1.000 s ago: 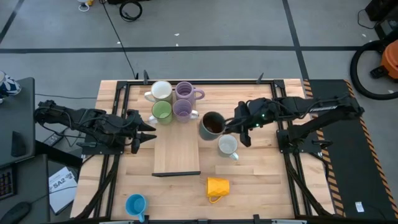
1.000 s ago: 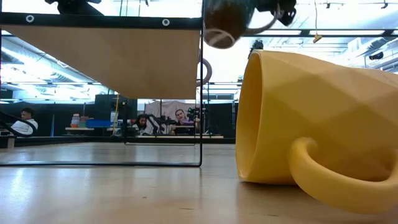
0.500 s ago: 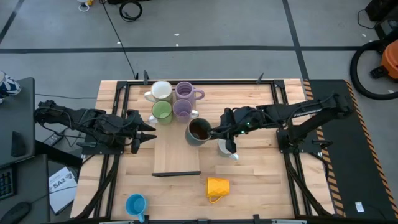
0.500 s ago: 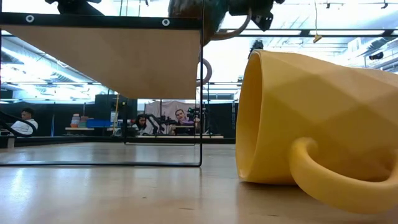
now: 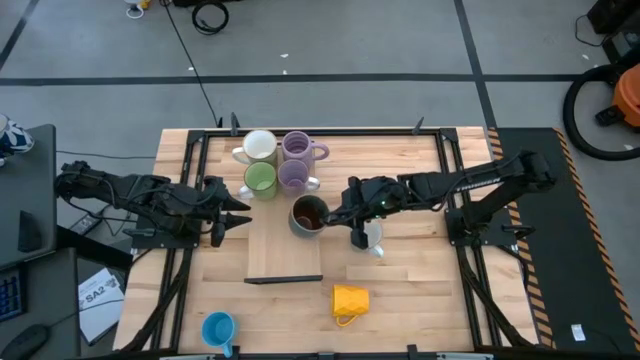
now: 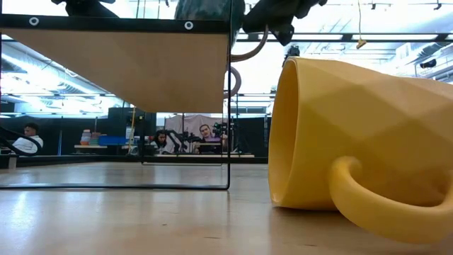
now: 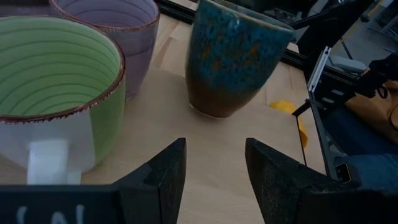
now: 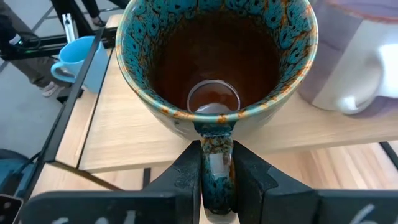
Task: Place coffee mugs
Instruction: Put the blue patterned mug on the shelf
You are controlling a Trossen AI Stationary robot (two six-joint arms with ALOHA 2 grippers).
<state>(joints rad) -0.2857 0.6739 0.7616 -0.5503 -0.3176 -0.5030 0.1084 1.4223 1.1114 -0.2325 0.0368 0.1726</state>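
While the left tool [image 5: 228, 212] waits open and empty at the raised wooden board's [image 5: 283, 255] left edge in the high view, the right tool [image 5: 340, 214] is clamped on the handle of the dark mug [image 5: 308, 215], which sits upright at the board's right edge, just beside a lavender mug [image 5: 294, 176] and near the green mug [image 5: 260, 179]. A white mug [image 5: 368, 234], yellow mug [image 5: 350, 299] and blue mug [image 5: 218, 327] lie apart on the surface [image 5: 420, 300].

Low view: the yellow mug [image 6: 361, 152] lies on its side.

Left wrist view: the fingers [image 7: 163, 171] stand apart, facing the dark mug [image 7: 231, 59].

Right wrist view: the fingers [image 8: 189, 168] pinch the handle [image 8: 216, 165].
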